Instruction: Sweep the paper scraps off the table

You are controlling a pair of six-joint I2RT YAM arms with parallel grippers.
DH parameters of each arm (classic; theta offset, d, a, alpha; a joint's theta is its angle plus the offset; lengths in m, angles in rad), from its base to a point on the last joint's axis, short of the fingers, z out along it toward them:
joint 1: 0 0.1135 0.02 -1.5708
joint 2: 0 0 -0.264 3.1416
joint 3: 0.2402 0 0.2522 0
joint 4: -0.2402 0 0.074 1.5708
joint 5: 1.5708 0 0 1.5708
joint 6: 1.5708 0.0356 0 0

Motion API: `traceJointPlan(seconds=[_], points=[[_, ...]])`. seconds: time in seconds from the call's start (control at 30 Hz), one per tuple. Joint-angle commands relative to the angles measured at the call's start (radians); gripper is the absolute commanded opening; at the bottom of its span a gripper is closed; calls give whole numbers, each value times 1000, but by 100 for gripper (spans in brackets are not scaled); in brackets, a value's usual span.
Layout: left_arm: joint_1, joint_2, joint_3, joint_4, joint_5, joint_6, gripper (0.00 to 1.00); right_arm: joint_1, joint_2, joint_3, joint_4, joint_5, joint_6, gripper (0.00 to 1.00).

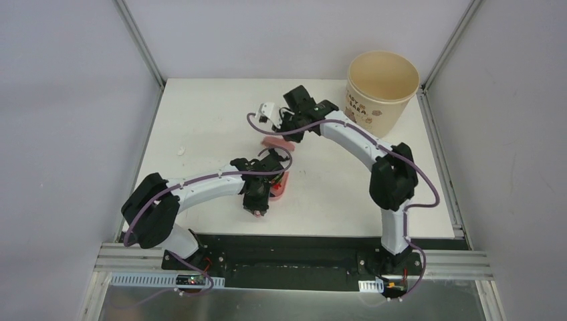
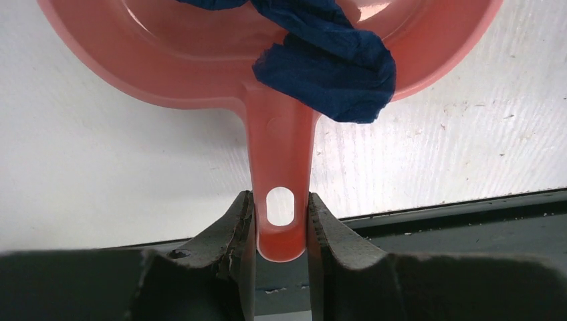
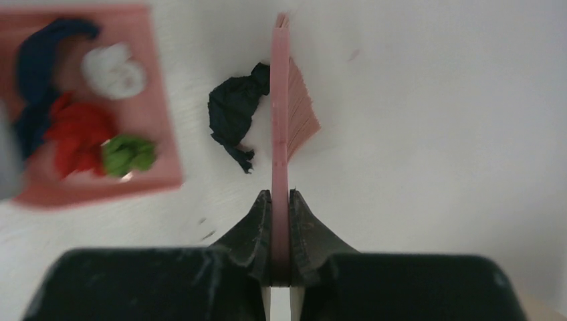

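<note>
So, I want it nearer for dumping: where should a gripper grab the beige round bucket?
Probably the near rim, from above: the beige round bucket stands upright, mouth open, and looks too wide to straddle, so pinch its wall, one finger inside.

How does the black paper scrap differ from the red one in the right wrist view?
The black scrap lies on the table beside the brush; the red scrap sits inside the dustpan. The black scrap is alone; the red scrap is packed among other scraps. Both are crumpled paper.
</note>
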Motion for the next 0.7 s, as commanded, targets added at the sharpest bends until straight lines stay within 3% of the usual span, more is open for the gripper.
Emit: traceJointPlan(seconds=[0.0, 0.1, 0.23, 0.43, 0.67], points=[[20, 39, 18, 50, -7, 41, 0, 65, -257, -232, -280, -159, -39, 0], [22, 76, 21, 79, 10, 44, 0, 88, -388, -335, -320, -172, 0, 0], [13, 107, 5, 172, 58, 75, 0, 72, -527, -354, -285, -158, 120, 0], [-98, 93, -13, 342, 43, 173, 0, 5, -654, -349, -104, 77, 295, 0], [-174, 48, -1, 421, 15, 243, 0, -88, -826, -350, -113, 157, 333, 0]])
